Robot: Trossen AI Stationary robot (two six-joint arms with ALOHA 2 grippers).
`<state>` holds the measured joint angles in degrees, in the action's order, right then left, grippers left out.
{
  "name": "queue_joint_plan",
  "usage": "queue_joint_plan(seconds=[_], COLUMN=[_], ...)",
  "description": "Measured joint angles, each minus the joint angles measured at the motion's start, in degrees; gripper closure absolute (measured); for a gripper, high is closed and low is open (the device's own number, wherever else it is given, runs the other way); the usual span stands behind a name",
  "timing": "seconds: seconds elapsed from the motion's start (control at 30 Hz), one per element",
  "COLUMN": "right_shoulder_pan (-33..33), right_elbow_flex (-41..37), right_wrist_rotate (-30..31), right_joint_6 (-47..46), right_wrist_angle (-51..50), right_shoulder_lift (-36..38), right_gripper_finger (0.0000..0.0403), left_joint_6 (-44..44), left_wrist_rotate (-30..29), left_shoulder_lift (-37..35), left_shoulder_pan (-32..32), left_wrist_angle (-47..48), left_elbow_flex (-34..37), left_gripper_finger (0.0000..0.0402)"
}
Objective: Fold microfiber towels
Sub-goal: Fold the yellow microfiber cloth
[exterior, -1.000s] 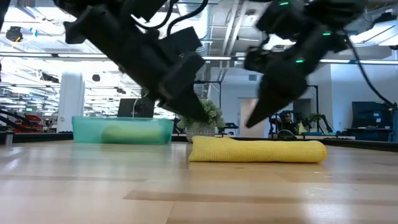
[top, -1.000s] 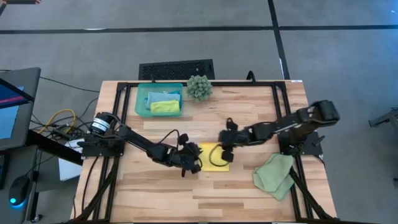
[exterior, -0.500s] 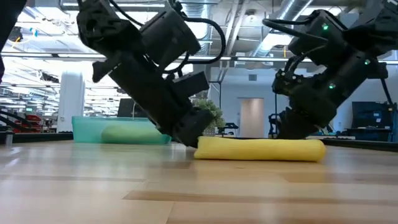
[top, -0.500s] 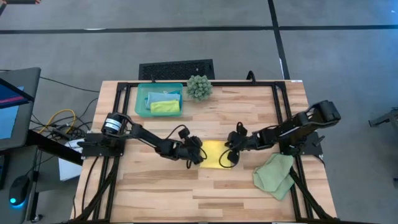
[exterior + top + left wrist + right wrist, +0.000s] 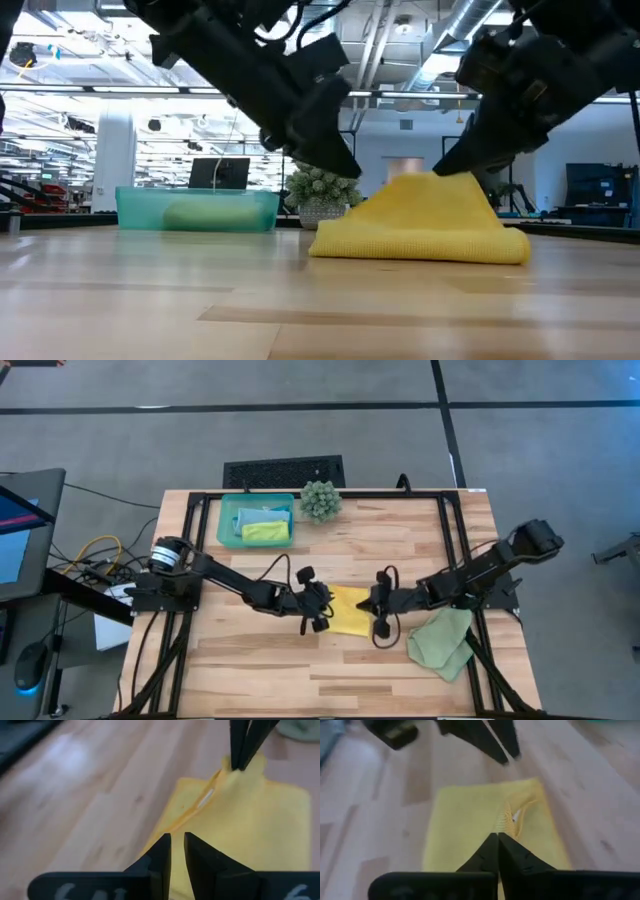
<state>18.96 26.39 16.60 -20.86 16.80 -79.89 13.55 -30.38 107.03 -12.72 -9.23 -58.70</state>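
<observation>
Landmark: yellow towel (image 5: 349,610), mid-table, partly folded.

- Tray (image 5: 228,520): far-left of the towel, well apart; holds a blue towel (image 5: 262,515) and a lime towel (image 5: 265,531), both folded.
- Plant (image 5: 320,500): behind the towel, apart.
- Left gripper (image 5: 316,616): at the towel's left edge. Fingers stand a narrow slit apart; whether they pinch cloth cannot be told.
- Yellow towel: lies flat save for its right side, which rises to a peak in the low view (image 5: 425,222). A fold seam shows near its middle.
- Right gripper (image 5: 381,622): at the towel's right edge, the nearer arm to the raised part. Fingers pressed together, pinching the lifted edge.
- Sage towel (image 5: 441,641): right of the yellow towel, near the front, unfolded, untouched.

Judgement: the lifted right edge wants carrying leftward, towards the left gripper.
</observation>
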Motion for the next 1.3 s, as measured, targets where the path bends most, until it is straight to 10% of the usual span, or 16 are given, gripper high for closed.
queue_joint_plan(seconds=[0.33, 0.73, 1.03, 1.3], right_shoulder_pan=[1.6, 1.2, 0.7, -1.5], right_elbow_flex=[0.2, 0.2, 0.2, 0.3], right_wrist_rotate=[1.8, 21.9, 7.2, 6.2], right_joint_6=[-5.9, -9.4, -11.7, -13.3], right_wrist_angle=[1.6, -8.8, -7.5, -3.3], right_shoulder_lift=[-10.6, -2.0, -0.7, -11.9], right_gripper_finger=[0.0333, 0.0321, 0.0321, 0.0321], left_joint_6=[3.4, 3.1, 0.4, 0.4], left_wrist_rotate=[3.1, -1.4, 2.5, 8.9], left_shoulder_lift=[9.3, 7.9, 8.4, 12.6], left_shoulder_pan=[2.6, 0.4, -1.6, -1.5], left_wrist_angle=[-3.0, -3.1, -4.2, -4.8], left_elbow_flex=[0.0, -2.3, -4.4, -4.2], left_gripper_finger=[0.0356, 0.0356, 0.0356, 0.0356])
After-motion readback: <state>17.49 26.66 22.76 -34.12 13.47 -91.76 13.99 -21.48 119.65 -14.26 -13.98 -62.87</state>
